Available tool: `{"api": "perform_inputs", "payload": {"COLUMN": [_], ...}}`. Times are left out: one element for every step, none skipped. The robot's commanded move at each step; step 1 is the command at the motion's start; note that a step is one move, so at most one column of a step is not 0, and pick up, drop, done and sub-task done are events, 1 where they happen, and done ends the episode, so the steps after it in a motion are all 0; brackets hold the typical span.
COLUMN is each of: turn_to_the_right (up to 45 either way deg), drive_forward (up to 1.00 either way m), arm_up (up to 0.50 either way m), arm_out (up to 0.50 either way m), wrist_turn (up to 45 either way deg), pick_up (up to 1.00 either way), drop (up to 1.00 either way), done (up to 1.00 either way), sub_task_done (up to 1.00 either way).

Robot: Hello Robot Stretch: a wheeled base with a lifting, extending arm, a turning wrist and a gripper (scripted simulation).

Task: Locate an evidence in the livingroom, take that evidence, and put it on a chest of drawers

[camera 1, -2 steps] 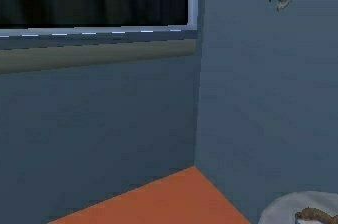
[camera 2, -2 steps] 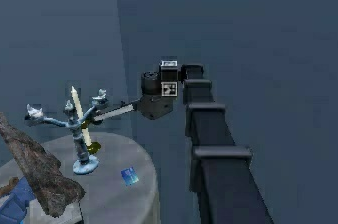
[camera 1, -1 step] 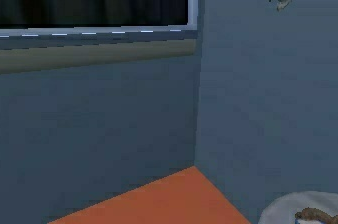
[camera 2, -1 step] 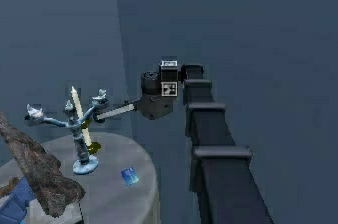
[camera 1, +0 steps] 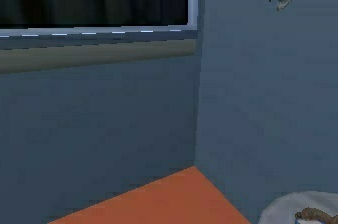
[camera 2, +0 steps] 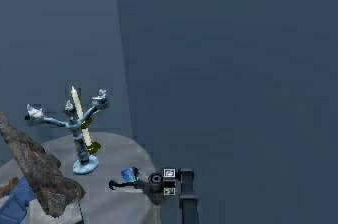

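Where the arm [camera 2: 188, 204] ended, the hand [camera 2: 123, 180] sat low at the near rim of a round pale worktop [camera 2: 112, 208], fingers aimed toward the arm side view's left. Could not tell whether it held anything: a small blue patch showed at the fingers, with the worktop right behind.

On the worktop:
- branched candle holder [camera 2: 81, 128], blue-grey, one pale candle, upright, up and left of the hand and near it
- yellowish blob [camera 2: 94, 148] by the holder's foot
- brown slab [camera 2: 35, 165], dark and rough, farther left, tilted, long axis running from upper left down to lower right
- blue thing [camera 2: 10, 207] at the bottom left edge, beside the slab's low end

Nothing read plainly as the evidence. Best guess was the brown slab, which would put the task's thing on this worktop, left of the hand, its lower end the nearer one. On that guess, the reach would run leftward below the holder's foot and meet the slab end-on.

Forward view: blue wall corner, dark window [camera 1: 87, 12], orange floor [camera 1: 167, 200], and at bottom right a pale round top, likely the same worktop, bearing a brownish lump [camera 1: 319, 215].
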Motion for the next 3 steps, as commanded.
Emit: {"api": "perform_inputs", "payload": {"turn_to_the_right": [0.0, 0.0, 0.0], "drive_forward": [0.00, 0.00, 0.00], "arm_up": [0.00, 0.10, 0.20], "arm_out": [0.00, 0.00, 0.00], "wrist_turn": [0.0, 0.0, 0.0], "pick_up": [1.00, 0.00, 0.00], "drop": [0.00, 0.00, 0.00], "done": [0.00, 0.00, 0.00], "sub_task_done": [0.00, 0.00, 0.00]}}
